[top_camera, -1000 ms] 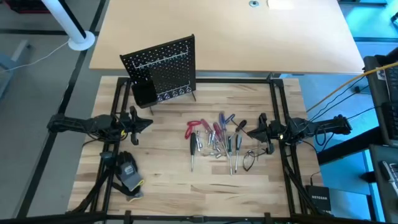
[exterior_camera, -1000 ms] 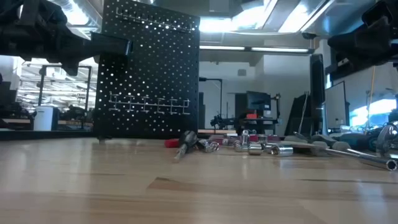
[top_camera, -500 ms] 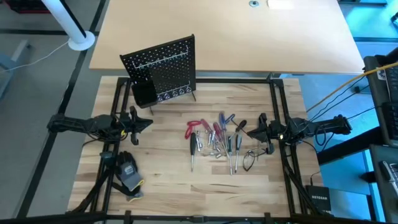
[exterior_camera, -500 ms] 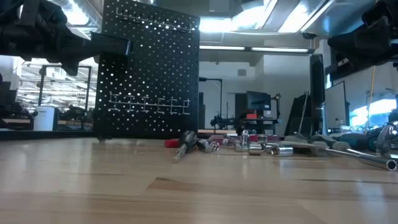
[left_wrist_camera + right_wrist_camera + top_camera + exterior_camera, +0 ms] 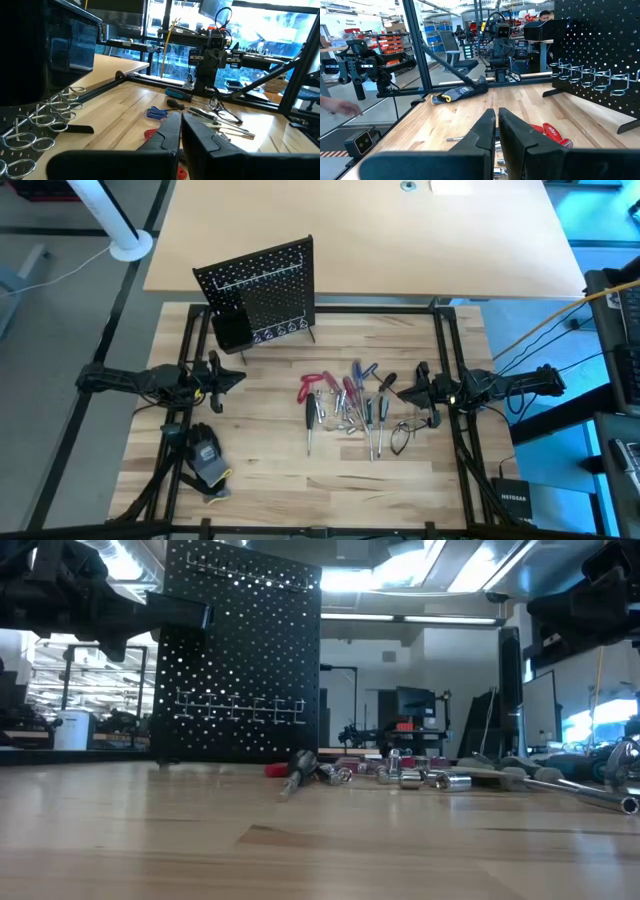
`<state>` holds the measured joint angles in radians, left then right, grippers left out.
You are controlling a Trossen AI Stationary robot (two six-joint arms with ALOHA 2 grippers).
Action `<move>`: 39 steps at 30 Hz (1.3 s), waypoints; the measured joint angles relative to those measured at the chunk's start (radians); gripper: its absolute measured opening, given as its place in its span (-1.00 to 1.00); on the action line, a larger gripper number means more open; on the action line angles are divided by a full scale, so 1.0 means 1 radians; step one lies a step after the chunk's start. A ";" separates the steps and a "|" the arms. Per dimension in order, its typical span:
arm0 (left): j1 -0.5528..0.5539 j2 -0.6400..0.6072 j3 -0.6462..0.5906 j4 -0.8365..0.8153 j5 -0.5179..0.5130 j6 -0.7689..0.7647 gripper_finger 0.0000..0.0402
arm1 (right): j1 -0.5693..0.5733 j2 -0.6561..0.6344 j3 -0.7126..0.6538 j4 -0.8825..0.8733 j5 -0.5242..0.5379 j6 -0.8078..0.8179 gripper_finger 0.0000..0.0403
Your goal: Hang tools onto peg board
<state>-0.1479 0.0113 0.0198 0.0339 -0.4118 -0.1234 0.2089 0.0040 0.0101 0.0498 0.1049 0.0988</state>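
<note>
High view: tools (image 5: 348, 402) between grippers.

Both dark arms reach level toward the middle, raised above the surface. The left tool (image 5: 238, 376) sits at nine o'clock, its two fingers (image 5: 167, 131) pressed together, holding nothing. The right tool (image 5: 402, 392) sits at three o'clock, its fingers (image 5: 487, 129) likewise closed and empty.

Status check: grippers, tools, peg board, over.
Left gripper and right gripper shut, empty, flanking the pile. Tools loose on table. Peg board bare. Path unobstructed.
</note>
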 joint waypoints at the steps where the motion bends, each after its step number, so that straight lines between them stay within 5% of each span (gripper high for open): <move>1: 0.000 0.000 0.000 0.000 0.000 0.000 -0.97 | 0.000 0.000 0.000 0.000 0.000 0.000 -0.87; 18: 0.000 0.000 -0.001 0.005 0.000 -0.022 -0.97 | 0.000 0.000 0.000 0.000 0.000 0.000 -0.87; 22: 0.000 0.000 -0.001 0.009 0.000 -0.126 -0.97 | 0.000 0.000 0.000 0.011 0.000 0.000 -0.87; 30: 0.000 0.000 -0.003 0.076 -0.001 -0.578 -0.97 | 0.000 0.000 0.000 0.015 0.000 0.090 -0.87; 39: 0.000 0.000 -0.002 0.058 -0.014 -0.542 -0.97 | 0.000 0.000 0.000 0.018 0.160 0.101 -0.87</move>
<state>-0.1478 0.0109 0.0177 0.0923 -0.4261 -0.6658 0.2092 0.0044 0.0101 0.0676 0.2650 0.2001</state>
